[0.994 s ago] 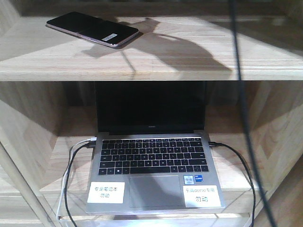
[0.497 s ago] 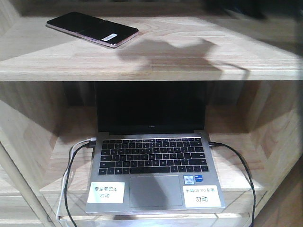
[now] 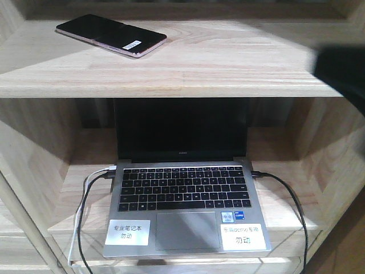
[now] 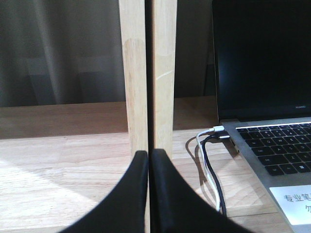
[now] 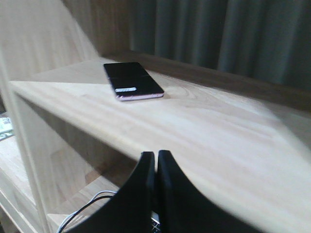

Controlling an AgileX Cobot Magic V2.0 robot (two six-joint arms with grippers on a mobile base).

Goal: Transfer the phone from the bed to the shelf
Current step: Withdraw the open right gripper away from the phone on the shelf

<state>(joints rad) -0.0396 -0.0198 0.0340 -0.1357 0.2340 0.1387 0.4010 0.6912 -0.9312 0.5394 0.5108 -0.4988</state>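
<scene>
The black phone [image 3: 111, 35] with its pinkish rim and white sticker lies flat on the upper board of the wooden shelf [image 3: 188, 74], at its far left. The right wrist view shows the phone [image 5: 132, 80] well ahead, resting free on the board. My right gripper [image 5: 156, 155] is shut and empty, level with the board's front edge; the front view catches it as a dark blur [image 3: 342, 71] at the right. My left gripper [image 4: 149, 154] is shut and empty, low in front of a shelf upright [image 4: 147, 73]. The bed is out of view.
An open grey laptop [image 3: 185, 194] stands on the lower board with white labels on its palm rest. White and black cables [image 3: 85, 211] hang off its left side, a black cable [image 3: 291, 200] off its right. Shelf side panels close in both sides.
The right arm has drawn back from over the upper board, moving right and down; its shadow has gone from the wood. The phone has stayed where it lies.
</scene>
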